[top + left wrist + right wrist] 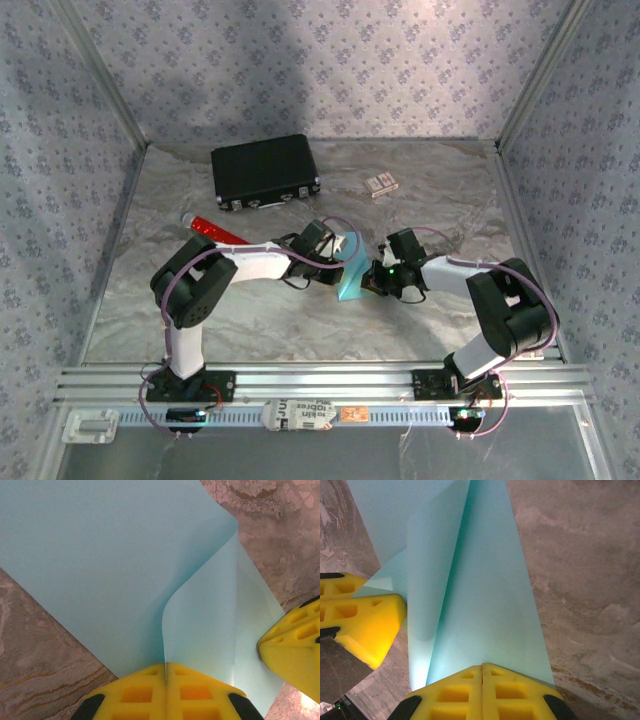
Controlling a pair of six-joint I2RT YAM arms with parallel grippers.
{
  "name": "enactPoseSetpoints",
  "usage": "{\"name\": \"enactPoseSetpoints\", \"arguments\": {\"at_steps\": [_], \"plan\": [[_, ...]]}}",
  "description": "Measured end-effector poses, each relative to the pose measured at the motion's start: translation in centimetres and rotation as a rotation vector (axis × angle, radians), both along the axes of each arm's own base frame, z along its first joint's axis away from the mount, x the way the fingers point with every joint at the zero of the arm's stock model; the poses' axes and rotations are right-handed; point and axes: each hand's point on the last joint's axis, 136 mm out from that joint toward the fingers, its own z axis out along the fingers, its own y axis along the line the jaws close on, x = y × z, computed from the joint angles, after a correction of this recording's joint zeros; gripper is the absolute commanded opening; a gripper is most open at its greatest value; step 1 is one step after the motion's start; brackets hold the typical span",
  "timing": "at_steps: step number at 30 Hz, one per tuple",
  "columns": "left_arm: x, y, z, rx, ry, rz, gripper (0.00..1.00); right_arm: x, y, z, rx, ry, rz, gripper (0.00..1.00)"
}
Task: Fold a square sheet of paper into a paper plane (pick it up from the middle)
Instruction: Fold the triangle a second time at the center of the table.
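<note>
Left gripper [338, 258] is clamping and right gripper [374, 284] is resting shut on the square sheet of paper [350, 278] at the middle of the bench [200, 320].
Top view: the folded sheet is standing between them, left gripper at its 10 o'clock, right at 3. Left wrist: jaws pressed together are pinching the paper's edge at 6 o'clock. Right wrist: jaws are likewise shut, but resting on the flat part of the paper at 6 o'clock.
</note>
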Motion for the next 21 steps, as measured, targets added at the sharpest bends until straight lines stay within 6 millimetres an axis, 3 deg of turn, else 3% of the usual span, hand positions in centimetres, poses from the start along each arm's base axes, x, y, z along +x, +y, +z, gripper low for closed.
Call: {"name": "enactPoseSetpoints", "arguments": {"at_steps": [15,21], "plan": [[0.0,0.0,0.0,-0.001,0.001,0.0,0.04,0.2,-0.1,0.1,0.007,-0.008,-0.009,0.07],[0.0,0.0,0.0,-0.001,0.001,0.0,0.04,1.4,-0.5,1.6,0.061,-0.054,-0.065,0.02]]}}
